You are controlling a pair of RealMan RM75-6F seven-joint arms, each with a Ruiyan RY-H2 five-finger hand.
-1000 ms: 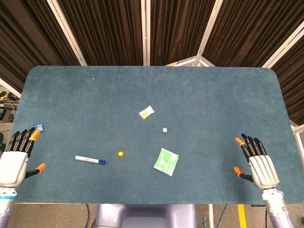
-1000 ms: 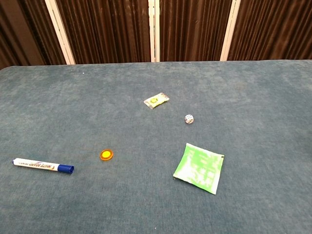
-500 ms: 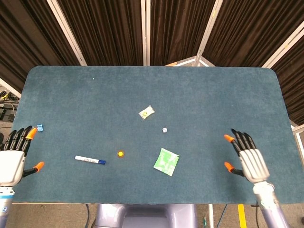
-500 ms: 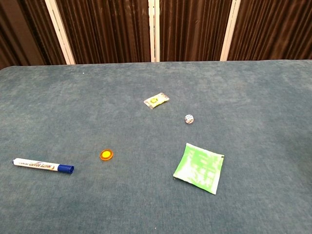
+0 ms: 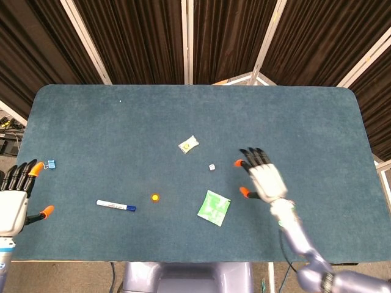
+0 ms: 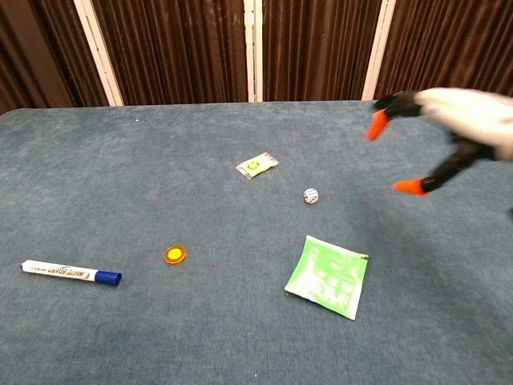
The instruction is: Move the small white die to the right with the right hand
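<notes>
The small white die [image 5: 212, 167] [image 6: 311, 196] lies on the blue table, just below and right of a small yellow-green packet [image 5: 188, 144] [image 6: 257, 164]. My right hand [image 5: 261, 176] [image 6: 449, 132] hovers over the table a short way right of the die, fingers spread, holding nothing. It does not touch the die. My left hand [image 5: 14, 198] is open at the table's left front edge, far from the die, and shows only in the head view.
A green sachet [image 5: 214, 207] [image 6: 327, 275] lies in front of the die. An orange disc [image 5: 155, 198] [image 6: 175, 255] and a whiteboard marker [image 5: 115, 206] [image 6: 70, 273] lie to the left. A small blue clip [image 5: 50, 164] sits near the left edge.
My right hand has swept left from the table's right front edge to just right of the die and now shows in the chest view. The left hand drifted slightly up and left.
</notes>
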